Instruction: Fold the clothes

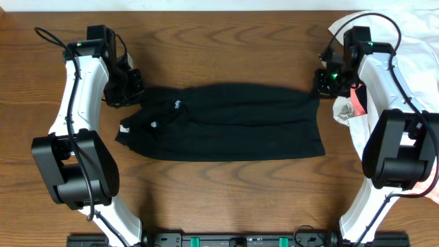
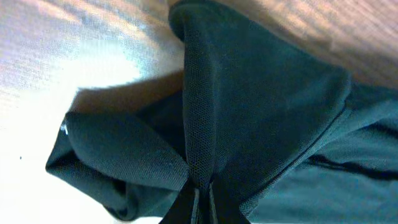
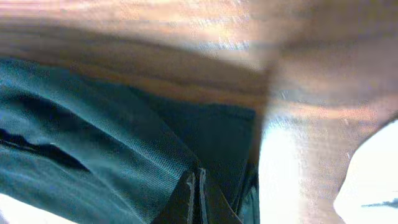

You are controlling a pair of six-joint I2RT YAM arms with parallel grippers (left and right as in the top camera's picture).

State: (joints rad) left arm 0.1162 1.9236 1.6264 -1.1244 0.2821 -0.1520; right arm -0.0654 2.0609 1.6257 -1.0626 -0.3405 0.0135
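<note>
The black garment [image 1: 226, 123] lies as a wide sheet across the middle of the wooden table, with a tiny white logo print near its left end. My left gripper [image 1: 135, 90] is shut on its far left corner; in the left wrist view the black mesh fabric [image 2: 249, 93] rises in a pinched ridge from my closed jaws [image 2: 200, 202]. My right gripper [image 1: 319, 84] is shut on its far right corner; in the right wrist view the fabric [image 3: 124, 149] runs into my closed jaws [image 3: 198, 186].
A large white garment [image 1: 411, 34] lies at the far right corner, with a coral-pink garment [image 1: 358, 103] partly under the right arm. The table's wood [image 1: 226, 41] shows behind and in front of the black garment.
</note>
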